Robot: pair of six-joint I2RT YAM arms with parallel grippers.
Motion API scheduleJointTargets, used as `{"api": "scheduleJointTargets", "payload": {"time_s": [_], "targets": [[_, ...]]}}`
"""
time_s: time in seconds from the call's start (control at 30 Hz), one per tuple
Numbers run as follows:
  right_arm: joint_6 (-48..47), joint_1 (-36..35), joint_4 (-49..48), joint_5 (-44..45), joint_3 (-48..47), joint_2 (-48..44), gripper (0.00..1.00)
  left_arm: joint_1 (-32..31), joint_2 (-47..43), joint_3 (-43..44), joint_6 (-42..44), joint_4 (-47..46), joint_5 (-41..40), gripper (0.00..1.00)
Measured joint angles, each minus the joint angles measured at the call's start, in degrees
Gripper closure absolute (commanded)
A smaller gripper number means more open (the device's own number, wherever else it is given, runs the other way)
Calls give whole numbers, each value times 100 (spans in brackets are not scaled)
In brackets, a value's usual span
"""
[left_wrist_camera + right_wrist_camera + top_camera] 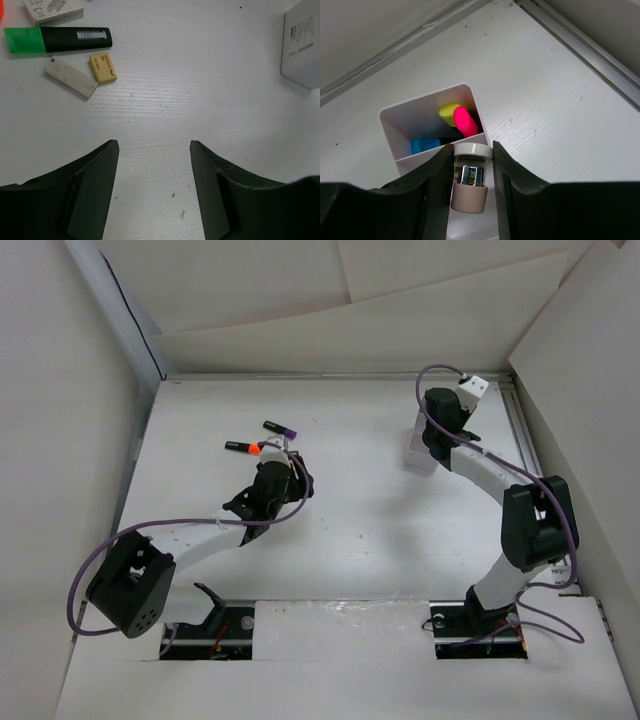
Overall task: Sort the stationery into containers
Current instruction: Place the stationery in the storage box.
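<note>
My right gripper (473,150) is shut on a small piece (470,180) with a white cap, a metal middle and a tan base, held just over the white compartment box (387,117). One compartment holds yellow (448,112), pink (465,122) and blue (425,145) marker ends. My left gripper (154,150) is open and empty over bare table. Ahead of it to the left lie a black marker with a green end (57,39), a white eraser (70,78) and a tan eraser (103,67). From above, the left gripper (290,468) sits mid-table and the right gripper (430,438) sits over the box (417,460).
A purple-ended marker (281,428) and an orange-ended marker (240,448) lie just beyond the left gripper. A small staples box (52,10) lies at the far left of the left wrist view. White walls enclose the table, with a metal rail (522,430) along its right edge.
</note>
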State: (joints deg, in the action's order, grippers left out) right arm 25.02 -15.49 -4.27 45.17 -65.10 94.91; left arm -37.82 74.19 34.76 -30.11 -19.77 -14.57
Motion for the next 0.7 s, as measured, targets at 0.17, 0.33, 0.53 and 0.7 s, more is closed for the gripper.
{"api": "scheduleJointTargets", "payload": {"time_s": [0.17, 0.33, 0.53, 0.7], "targets": [[-11, -4, -2, 162, -63, 138, 82, 0, 31, 15, -83, 92, -175, 45], [-17, -4, -2, 208, -68, 212, 77, 0, 33, 37, -197, 223, -439, 45], [2, -4, -2, 208, -76, 232, 61, 2, 33, 90, -302, 337, -647, 45], [22, -4, -4, 203, -76, 232, 47, 2, 31, 96, -343, 391, -750, 45]]}}
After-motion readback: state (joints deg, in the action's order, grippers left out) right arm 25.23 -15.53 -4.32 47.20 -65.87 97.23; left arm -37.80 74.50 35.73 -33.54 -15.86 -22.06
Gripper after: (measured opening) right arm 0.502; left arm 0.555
